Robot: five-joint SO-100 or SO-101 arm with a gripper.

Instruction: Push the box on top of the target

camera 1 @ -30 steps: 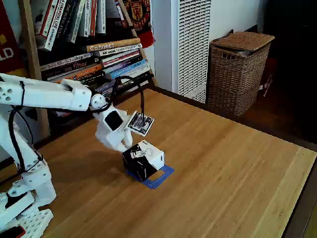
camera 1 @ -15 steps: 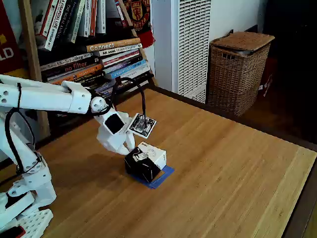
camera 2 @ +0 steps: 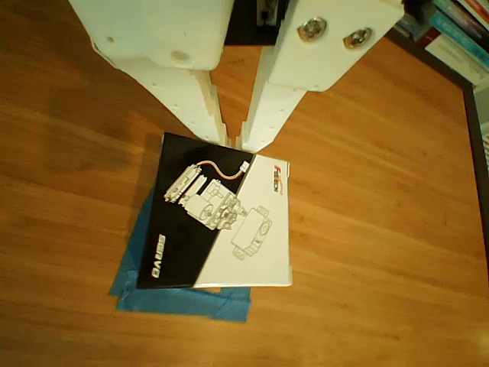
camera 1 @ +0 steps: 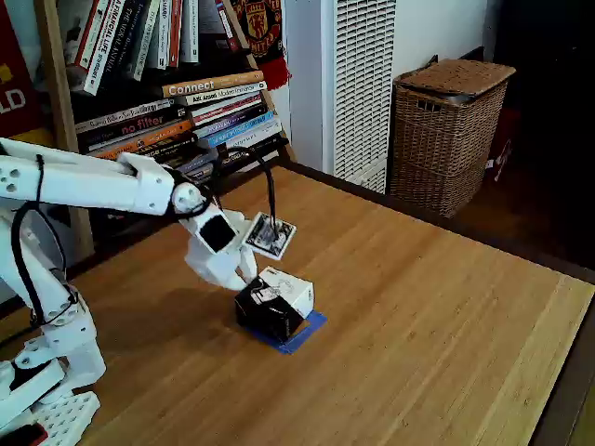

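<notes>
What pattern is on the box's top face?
The box top is split diagonally, black and white, with line drawings of parts across it; clearest in the other view.

The box (camera 2: 218, 222), a black-and-white printed cube, is seen resting upright on the tabletop (camera 1: 418, 316) over most of the blue tape target (camera 2: 183, 302), whose edges are left exposed.

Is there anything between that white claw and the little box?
Nothing: in the other view the gripper tips sit right at the box edge, no gap visible.
</notes>
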